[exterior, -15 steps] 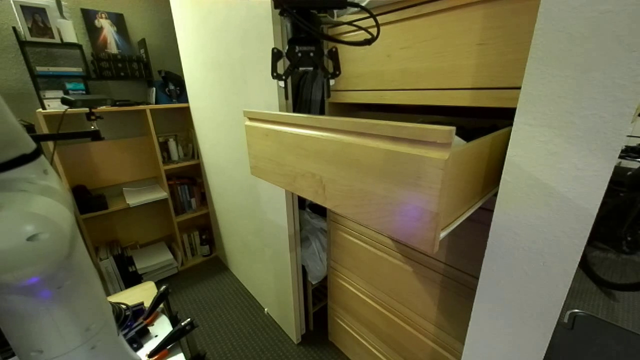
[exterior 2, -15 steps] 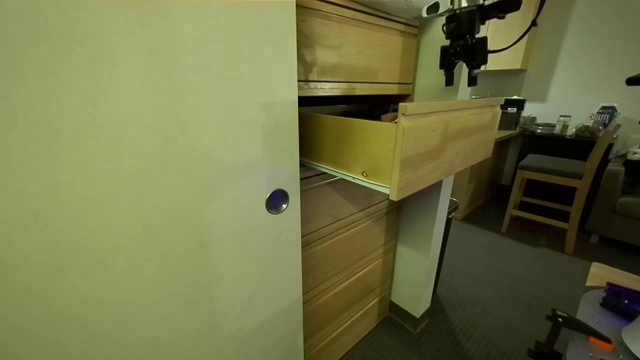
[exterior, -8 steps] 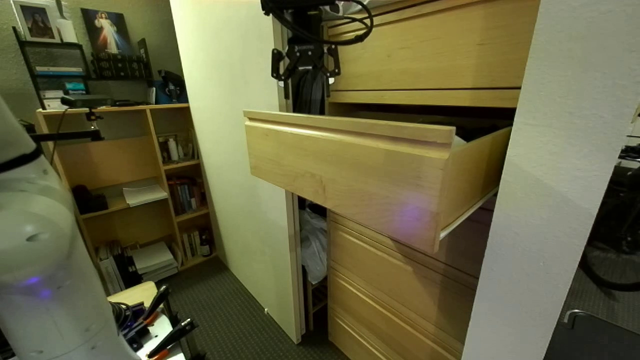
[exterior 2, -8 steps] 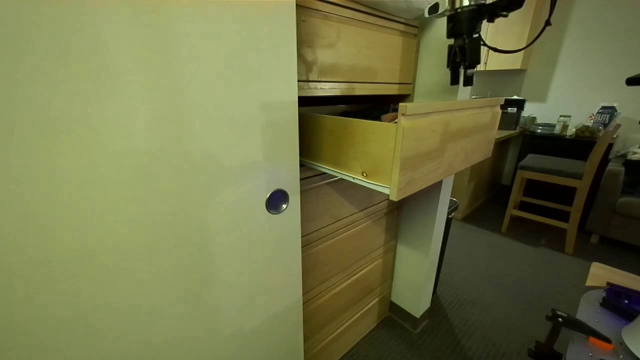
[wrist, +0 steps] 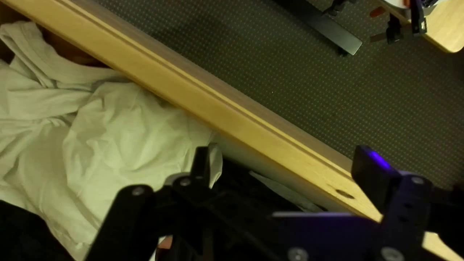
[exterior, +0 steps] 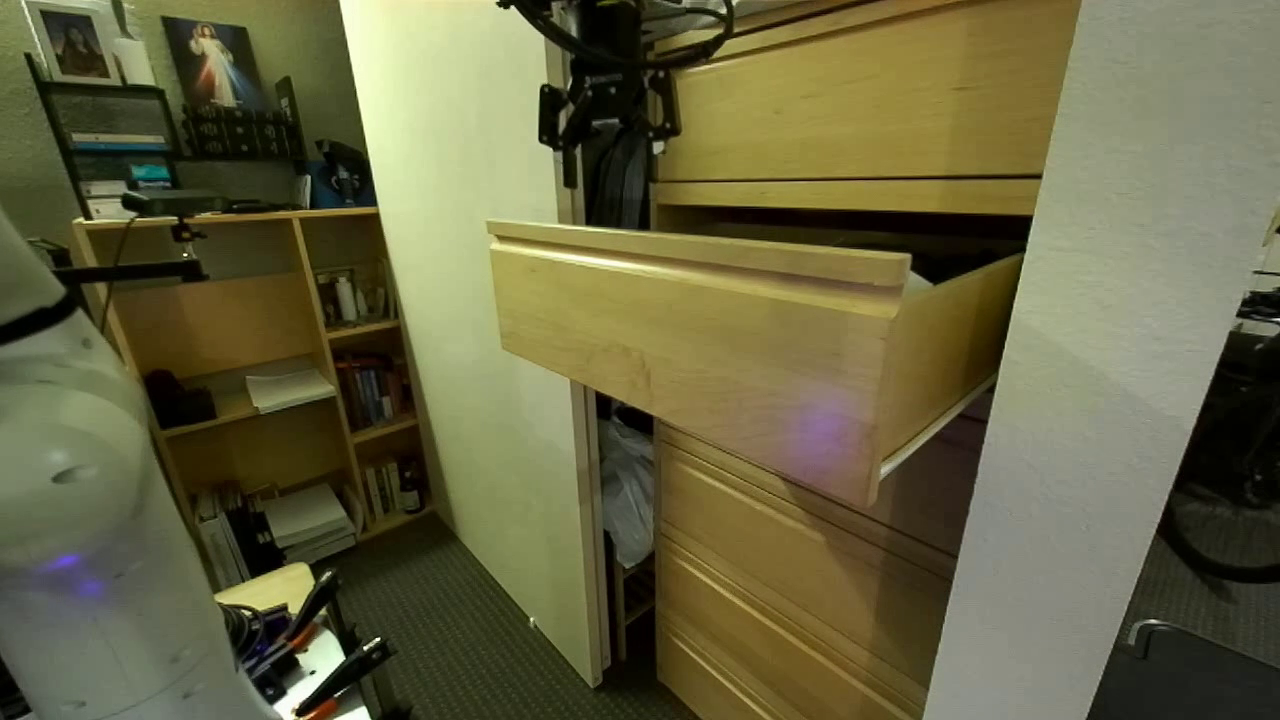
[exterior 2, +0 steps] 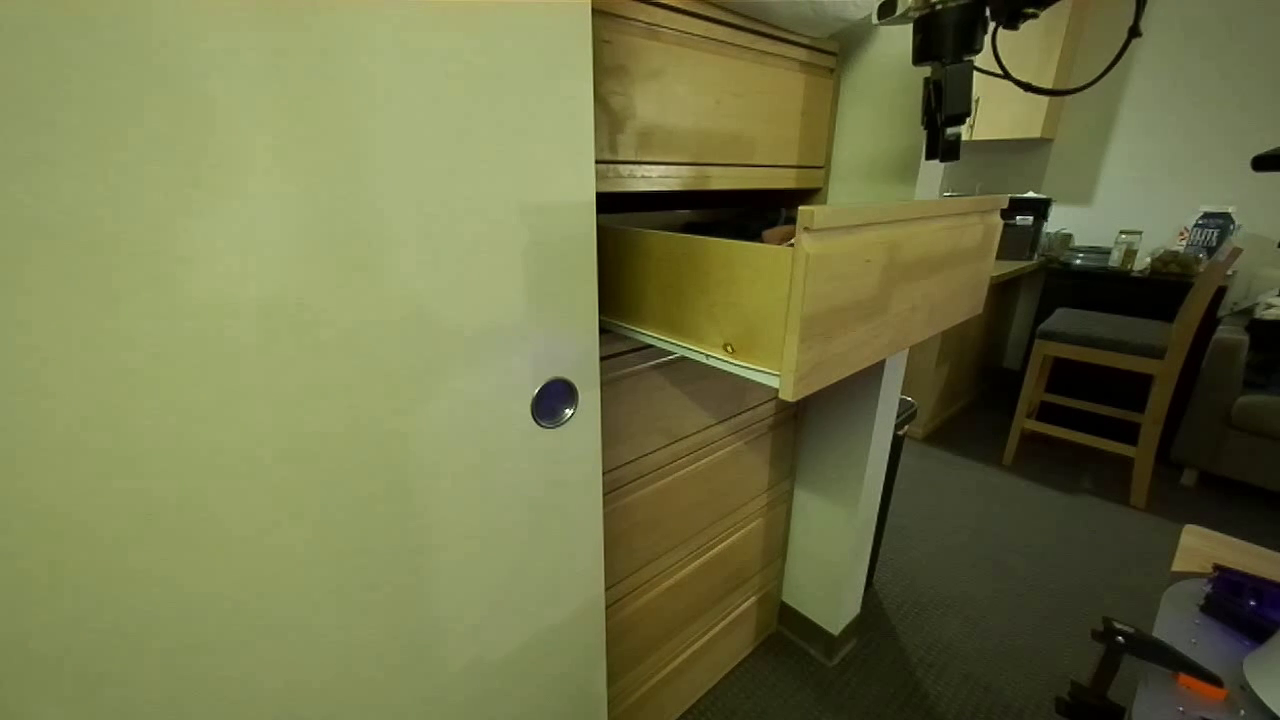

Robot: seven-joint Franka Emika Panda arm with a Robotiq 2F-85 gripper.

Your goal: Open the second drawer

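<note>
Off-white cloth (wrist: 119,145) in the pulled-out second drawer (exterior: 690,350), cream door (exterior 2: 300,350) and white post (exterior 2: 835,520) close by, hand (wrist: 288,166) wide above.

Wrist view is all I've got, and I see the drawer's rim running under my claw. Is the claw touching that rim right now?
Observer: No. In both exterior views a gap shows between the claw and the second drawer below it.
Operator: Okay, and are any of the drawers beneath that one pulled out too?
Observer: No. The blond-wood drawer fronts that show beneath it look shut, set well back from its front panel.
</note>
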